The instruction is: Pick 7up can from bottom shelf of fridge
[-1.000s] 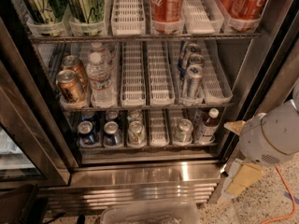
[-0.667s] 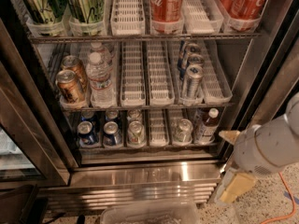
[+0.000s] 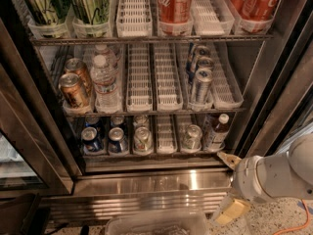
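The fridge (image 3: 274, 82) stands open in front of me. Its bottom shelf (image 3: 161, 155) holds white lane trays. A short pale green-silver can, the 7up can (image 3: 191, 136), stands at the front of a lane right of the middle. A similar pale can (image 3: 142, 138) stands two lanes to its left. My gripper (image 3: 226, 185) is at the lower right, outside the fridge, below and to the right of the 7up can, level with the steel base panel. Its tan fingertips (image 3: 228, 158) are spread apart with nothing between them.
Two blue cans (image 3: 91, 139) stand at the shelf's left and a dark bottle (image 3: 215, 131) stands right of the 7up can. The middle rack holds copper cans (image 3: 73, 89), water bottles (image 3: 105, 84) and slim silver-blue cans (image 3: 200, 82). A clear bin (image 3: 156, 223) lies on the floor.
My arm and gripper have moved left, closer to the fridge's lower right corner. The cans have not moved.
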Controlling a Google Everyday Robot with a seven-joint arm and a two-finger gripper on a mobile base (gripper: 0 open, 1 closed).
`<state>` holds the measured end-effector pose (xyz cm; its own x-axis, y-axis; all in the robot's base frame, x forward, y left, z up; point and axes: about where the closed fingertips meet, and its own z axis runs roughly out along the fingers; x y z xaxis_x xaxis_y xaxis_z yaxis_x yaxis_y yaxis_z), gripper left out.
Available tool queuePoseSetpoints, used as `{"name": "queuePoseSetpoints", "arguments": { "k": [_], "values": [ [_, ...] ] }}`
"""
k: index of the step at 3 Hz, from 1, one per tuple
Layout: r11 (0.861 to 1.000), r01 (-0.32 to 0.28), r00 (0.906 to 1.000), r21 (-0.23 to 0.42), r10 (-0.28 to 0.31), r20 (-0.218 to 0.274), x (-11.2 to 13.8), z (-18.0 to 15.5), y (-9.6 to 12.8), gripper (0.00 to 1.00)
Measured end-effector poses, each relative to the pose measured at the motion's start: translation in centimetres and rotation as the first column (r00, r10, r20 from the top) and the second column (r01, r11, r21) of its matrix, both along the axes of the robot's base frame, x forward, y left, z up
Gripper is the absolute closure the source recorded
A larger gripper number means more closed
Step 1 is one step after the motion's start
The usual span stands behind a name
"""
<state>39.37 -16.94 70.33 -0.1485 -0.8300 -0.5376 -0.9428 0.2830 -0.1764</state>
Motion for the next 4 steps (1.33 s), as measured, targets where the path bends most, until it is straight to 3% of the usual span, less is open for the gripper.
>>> {"name": "queuePoseSetpoints", "arguments": {
  "k": [2,4],
  "values": [
    [1.0,0.01,0.9998,-0.001,-0.01,0.016,0.1,-0.1,0.1,0.0],
    [0.999,0.023,0.9945,-0.049,-0.018,0.104,2.1,-4.5,0.6,0.0]
  ]
}}
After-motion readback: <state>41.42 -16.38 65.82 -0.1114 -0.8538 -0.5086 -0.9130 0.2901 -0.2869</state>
